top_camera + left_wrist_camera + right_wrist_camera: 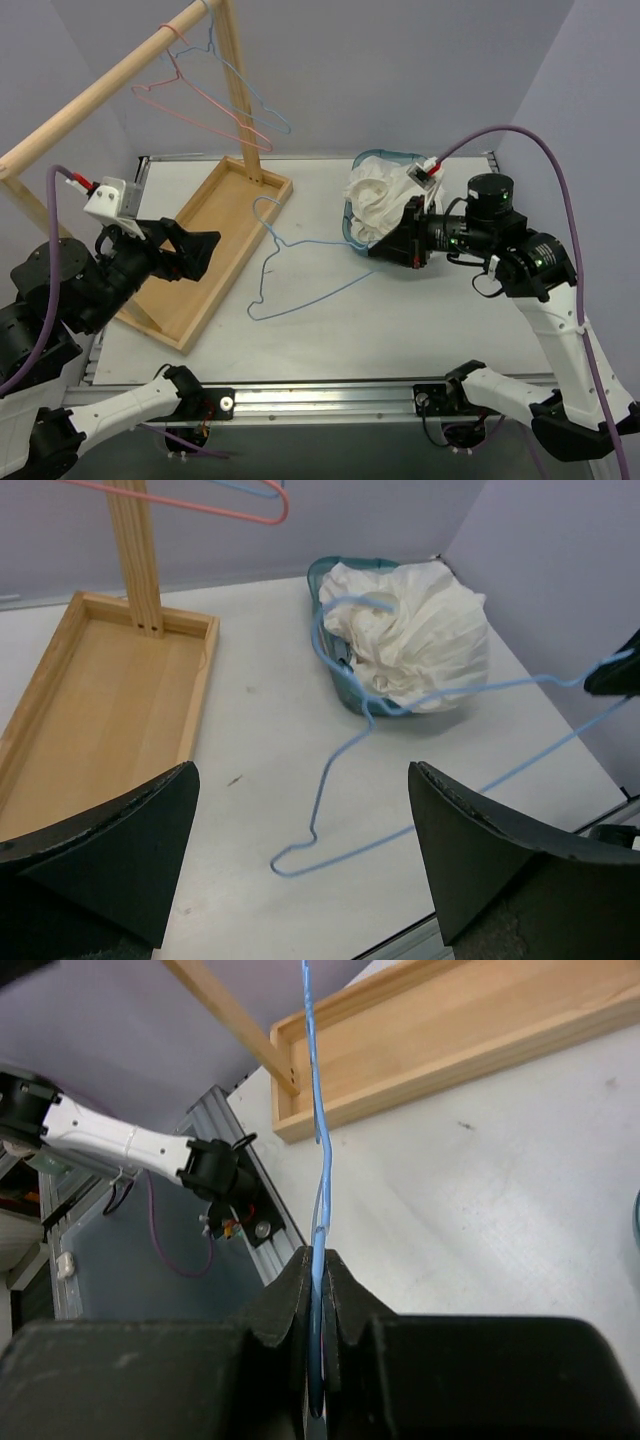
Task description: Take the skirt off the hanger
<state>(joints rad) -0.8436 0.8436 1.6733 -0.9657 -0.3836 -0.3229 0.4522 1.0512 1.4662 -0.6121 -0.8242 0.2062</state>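
The top view looks down from high behind the near edge over the whole worktop (420,320). Both wrist views look down on it, sharing the blue hanger (311,295) and wooden tray (215,250)

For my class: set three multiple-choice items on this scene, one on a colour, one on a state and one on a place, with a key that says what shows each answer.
1. What colour is the hanger gripped by the right pincer?
A blue
B pink
C green

2. How does the left pincer stand?
A shut on the hanger
B shut on nothing
C open, holding nothing

3. Where is the white skirt?
A on the hanger
B in the teal basket
C in the left pincer

Key:
1 A: the wire clamped between the closed jaws is blue.
2 C: its fingers stand wide apart with nothing between them.
3 B: the cloth lies bunched inside the basket, off the hanger.
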